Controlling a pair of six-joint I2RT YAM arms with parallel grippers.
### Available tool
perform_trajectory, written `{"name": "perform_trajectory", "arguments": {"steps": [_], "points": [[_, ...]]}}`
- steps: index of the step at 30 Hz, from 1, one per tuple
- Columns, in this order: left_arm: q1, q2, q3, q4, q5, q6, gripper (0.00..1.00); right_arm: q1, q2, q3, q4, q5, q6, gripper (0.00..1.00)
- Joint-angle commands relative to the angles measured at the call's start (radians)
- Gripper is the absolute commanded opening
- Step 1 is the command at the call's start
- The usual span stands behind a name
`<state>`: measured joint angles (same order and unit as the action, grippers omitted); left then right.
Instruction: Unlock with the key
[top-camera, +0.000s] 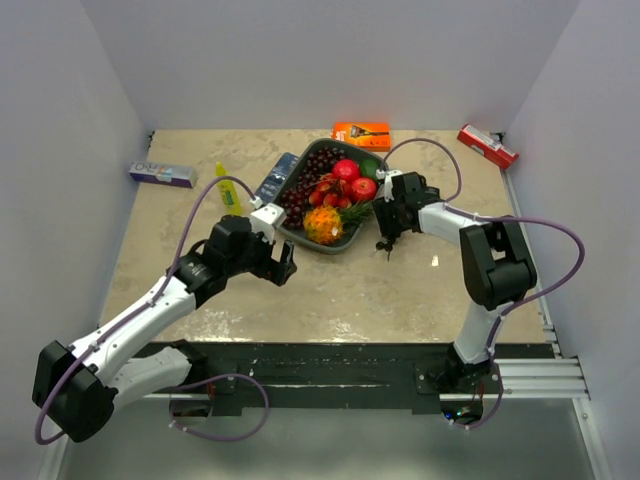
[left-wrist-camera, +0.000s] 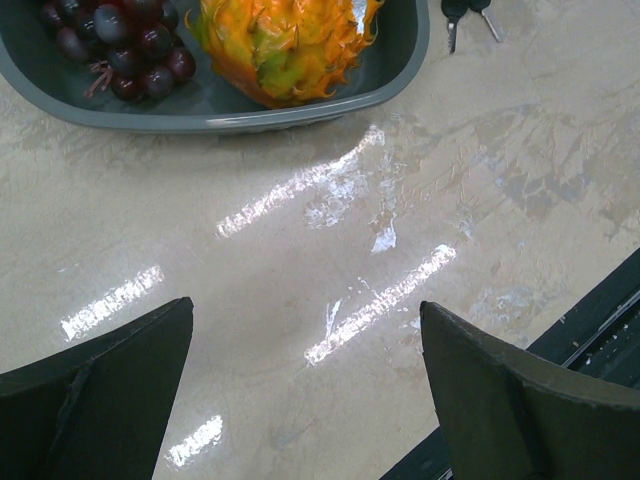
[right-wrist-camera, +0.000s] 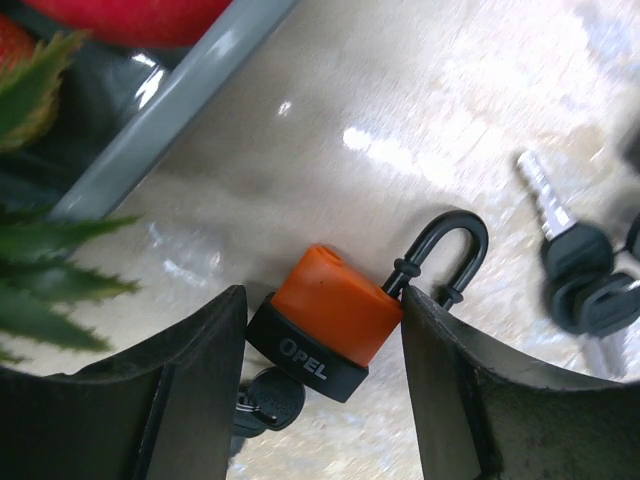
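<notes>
Right fingers (right-wrist-camera: 180, 400) point down at the counter (right-wrist-camera: 420, 90), just off the grey tray's (right-wrist-camera: 170, 110) right-hand edge. Padlock (right-wrist-camera: 335, 310) lies flat between them. Left finger is against the black base, right finger against the orange corner and the shackle foot, so they are closed onto the padlock body, both sides touching.

Padlock: orange upper body, black lower band with "OPEL" in white. Black U-shaped shackle (right-wrist-camera: 445, 245) points up-right in the right wrist view, past the right finger's tip. Can't tell if the shackle is latched or popped. Black-headed keys sit at the keyhole end, under the black band, partly hidden by the left finger. Spare keys (right-wrist-camera: 580, 275), black heads with silver blades, lie on the counter just right of the shackle, not touching the padlock.

Left fingers (left-wrist-camera: 100, 400) are spread wide, holding nothing, over bare glossy counter in front of the tray, well apart from the padlock. Left wrist view shows the tray's near rim with an orange spiky fruit (left-wrist-camera: 280, 45) and dark grapes (left-wrist-camera: 120, 40) inside, and the keys by the padlock's keyhole end at the top edge.
</notes>
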<state>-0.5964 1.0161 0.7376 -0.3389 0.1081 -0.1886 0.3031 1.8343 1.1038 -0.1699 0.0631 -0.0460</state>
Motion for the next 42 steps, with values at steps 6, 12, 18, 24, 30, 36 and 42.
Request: {"name": "perform_trajectory", "arguments": {"steps": [6,12,18,24,30,36,42], "points": [[0.003,0.032,-0.006,0.015,0.01,0.026,0.99,-0.051,0.074,0.122,0.073,-0.118,-0.132,0.54],[0.004,0.05,-0.003,0.012,0.007,0.028,0.99,-0.056,0.128,0.177,0.067,-0.121,-0.152,0.56],[0.004,0.07,-0.001,0.011,0.005,0.028,0.99,-0.078,0.137,0.183,0.096,-0.124,-0.15,0.58],[0.004,0.065,0.002,0.015,0.019,0.034,0.99,-0.081,0.1,0.16,0.125,-0.134,-0.131,0.74],[0.007,0.032,-0.001,0.037,0.024,0.038,0.99,-0.079,0.022,0.104,0.159,-0.132,-0.068,0.9],[0.038,-0.043,-0.02,0.069,-0.027,0.017,0.99,-0.082,-0.108,-0.005,0.251,-0.137,0.037,0.95],[0.179,-0.155,-0.041,0.118,-0.068,-0.047,0.99,-0.087,-0.304,-0.131,0.334,-0.102,0.198,0.99]]}}
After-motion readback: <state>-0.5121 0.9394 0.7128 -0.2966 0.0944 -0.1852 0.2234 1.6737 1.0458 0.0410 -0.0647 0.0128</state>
